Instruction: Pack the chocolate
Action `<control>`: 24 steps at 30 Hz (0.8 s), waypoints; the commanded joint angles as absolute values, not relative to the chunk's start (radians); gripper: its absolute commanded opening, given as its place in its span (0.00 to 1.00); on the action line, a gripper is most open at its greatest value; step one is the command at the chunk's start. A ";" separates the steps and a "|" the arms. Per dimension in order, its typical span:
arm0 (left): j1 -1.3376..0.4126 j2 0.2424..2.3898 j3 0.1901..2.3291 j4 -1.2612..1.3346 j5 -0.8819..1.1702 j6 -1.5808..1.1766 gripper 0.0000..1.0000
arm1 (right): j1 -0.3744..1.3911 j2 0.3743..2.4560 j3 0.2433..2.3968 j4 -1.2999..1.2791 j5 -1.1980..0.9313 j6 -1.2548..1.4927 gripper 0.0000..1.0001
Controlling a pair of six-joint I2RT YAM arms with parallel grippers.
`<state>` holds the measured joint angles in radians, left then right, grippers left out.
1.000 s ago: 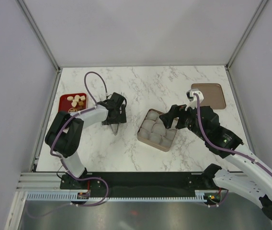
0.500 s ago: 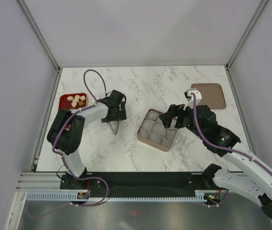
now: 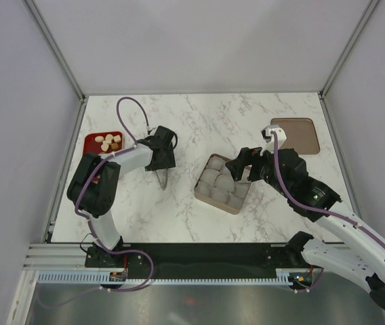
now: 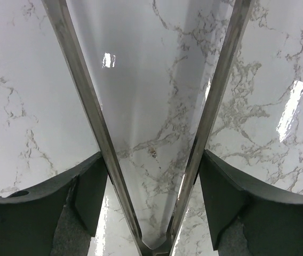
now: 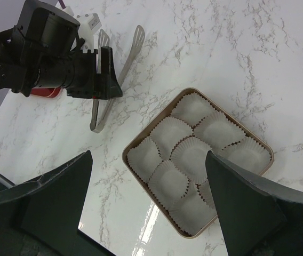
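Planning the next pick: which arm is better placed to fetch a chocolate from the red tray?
Left. The left pincer is closing on the tongs near the chocolate on the red tray; the right pincer hangs open over the box.

Tray [image 3: 91,139] sits at the worktop's [image 3: 199,122] far left, chocolate [image 3: 108,143] on it. Tongs [image 3: 163,177] are right of the tray, between my left fingers [image 4: 34,213]. Box [image 3: 200,184] is mid-worktop, right of the tongs, with paper cups [image 3: 218,183] packed inside. My right fingers [image 5: 45,208] hang above the box. Lid [image 3: 295,135] lies far right, behind the box.
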<state>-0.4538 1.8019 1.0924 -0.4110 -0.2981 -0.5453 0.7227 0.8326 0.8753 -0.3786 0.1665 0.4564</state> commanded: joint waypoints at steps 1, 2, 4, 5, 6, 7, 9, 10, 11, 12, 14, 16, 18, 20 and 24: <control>-0.449 1.790 1.112 -0.420 -0.365 -0.543 0.74 | 0.721 0.822 0.893 -0.362 0.179 0.456 0.95; -0.449 1.769 1.123 -0.420 -0.365 -0.543 0.74 | 0.722 0.822 0.894 -0.362 0.183 0.456 0.96; -0.459 1.723 1.124 -0.420 -0.365 -0.543 0.74 | 0.721 0.831 0.897 -0.364 0.186 0.454 0.96; -0.462 1.668 1.124 -0.420 -0.365 -0.543 0.74 | 0.721 0.836 0.903 -0.364 0.184 0.457 0.95; -0.465 1.649 1.126 -0.420 -0.365 -0.543 0.74 | 0.721 0.844 0.907 -0.364 0.173 0.457 0.95; -0.474 1.626 1.134 -0.489 -0.388 -0.522 0.65 | 0.721 0.845 0.910 -0.365 0.167 0.462 0.95; -0.480 1.583 1.146 -0.615 -0.371 -0.523 0.65 | 0.721 0.848 0.913 -0.367 0.153 0.469 0.95; -0.485 1.571 1.160 -0.630 -0.370 -0.520 0.65 | 0.722 0.847 0.911 -0.367 0.146 0.472 0.95; -0.486 1.542 1.164 -0.659 -0.374 -0.515 0.63 | 0.721 0.844 0.910 -0.367 0.146 0.476 0.95; -0.489 1.526 1.167 -0.672 -0.376 -0.508 0.63 | 0.721 0.841 0.908 -0.368 0.146 0.477 0.95; -0.492 1.497 1.175 -0.696 -0.371 -0.500 0.62 | 0.721 0.836 0.905 -0.371 0.146 0.482 0.95; -0.492 1.456 1.181 -0.729 -0.362 -0.483 0.62 | 0.721 0.828 0.899 -0.371 0.146 0.483 0.95; -0.492 1.427 1.192 -0.759 -0.359 -0.479 0.61 | 0.721 0.821 0.897 -0.373 0.146 0.486 0.95; -0.492 1.414 1.196 -0.770 -0.364 -0.479 0.61 | 0.721 0.818 0.899 -0.371 0.143 0.485 0.95; -0.489 1.411 1.221 -0.813 -0.382 -0.472 0.61 | 0.721 0.802 0.904 -0.374 0.138 0.476 0.95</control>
<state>-0.4911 1.4353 1.1706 -0.7620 -0.3412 -0.5064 0.7227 0.8238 0.8757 -0.3820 0.1505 0.4755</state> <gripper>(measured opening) 0.612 0.949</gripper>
